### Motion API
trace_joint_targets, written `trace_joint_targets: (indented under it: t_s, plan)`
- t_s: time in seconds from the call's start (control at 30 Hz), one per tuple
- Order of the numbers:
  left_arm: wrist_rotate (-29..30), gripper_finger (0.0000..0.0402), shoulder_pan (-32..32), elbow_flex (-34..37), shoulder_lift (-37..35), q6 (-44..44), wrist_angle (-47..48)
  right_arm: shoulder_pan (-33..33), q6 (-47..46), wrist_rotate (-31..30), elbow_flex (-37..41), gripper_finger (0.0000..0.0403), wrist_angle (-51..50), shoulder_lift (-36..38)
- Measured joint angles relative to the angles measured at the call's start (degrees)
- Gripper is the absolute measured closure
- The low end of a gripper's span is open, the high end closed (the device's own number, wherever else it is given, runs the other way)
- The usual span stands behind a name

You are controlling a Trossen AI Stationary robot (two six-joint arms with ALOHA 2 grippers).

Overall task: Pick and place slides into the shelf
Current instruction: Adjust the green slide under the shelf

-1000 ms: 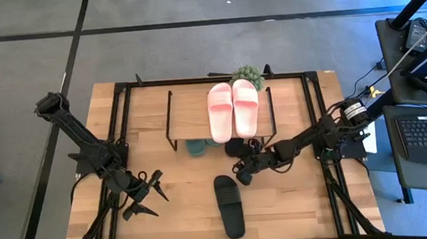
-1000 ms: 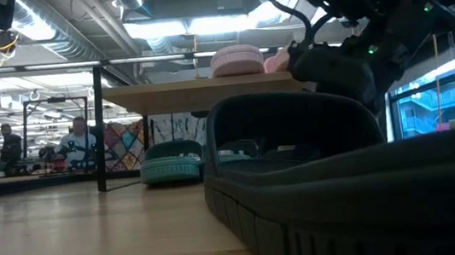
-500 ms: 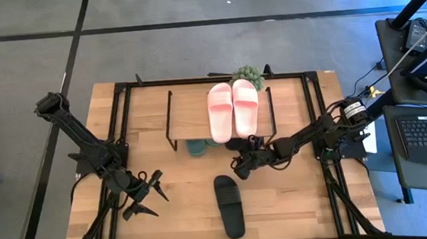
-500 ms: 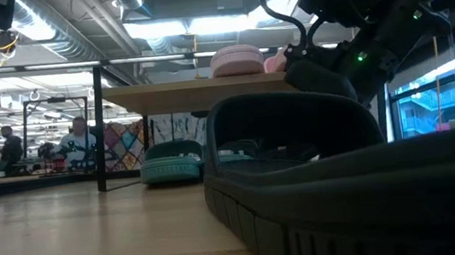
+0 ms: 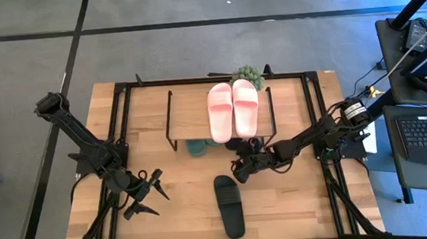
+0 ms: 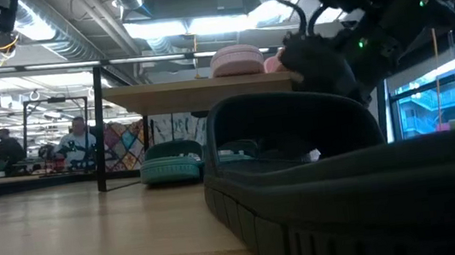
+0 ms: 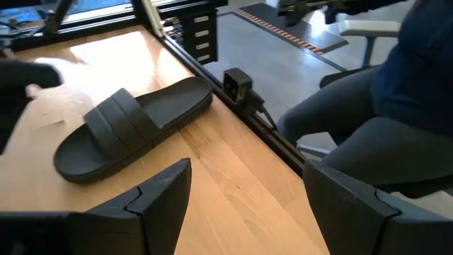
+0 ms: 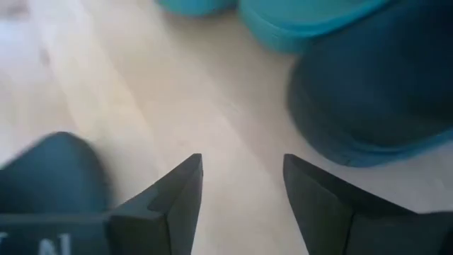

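Two pale pink slides [image 5: 233,108] lie side by side on the shelf's wooden top [image 5: 190,114]. A green pair [image 5: 196,146] sits on the table under the shelf. One black slide [image 5: 229,206] lies sole down on the table nearer the front. A second black slide [image 8: 361,85] rests at the shelf's front right. My right gripper [image 5: 238,171] hovers open between the two black slides, with bare wood between its fingers [image 8: 241,184]. My left gripper [image 5: 155,197] waits open at the front left.
A black metal frame [image 5: 124,142] runs around the table. A small green plant [image 5: 248,75] stands behind the shelf. A seated person's legs [image 7: 368,106] show beyond the table's edge. Bare wood lies left of the shelf and along the front.
My right gripper has turned a little at the wrist while staying in front of the shelf; the gap between its fingers is unchanged. The slides have not moved.
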State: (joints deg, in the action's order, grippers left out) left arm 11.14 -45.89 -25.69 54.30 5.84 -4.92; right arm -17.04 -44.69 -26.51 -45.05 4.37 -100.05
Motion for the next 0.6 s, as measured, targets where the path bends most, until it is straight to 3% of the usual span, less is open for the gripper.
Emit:
trace_joint_targets:
  t_s: [0.3, 0.4, 0.6]
  plan:
    - [7.0, 0.0138, 0.0, 0.0, 0.0, 1.6, -0.3, -5.1, 0.2, 1.9, -9.8, 0.0205, -7.7, 0.9]
    - [7.5, 0.0138, 0.0, 0.0, 0.0, 1.6, -0.5, -7.8, 2.4, 5.5, -14.1, 0.0205, -8.0, 0.9]
    - [7.6, 0.0138, 0.0, 0.0, 1.3, 1.6, -2.8, -15.9, 6.5, 5.6, -20.4, 0.0205, -8.0, 2.8]
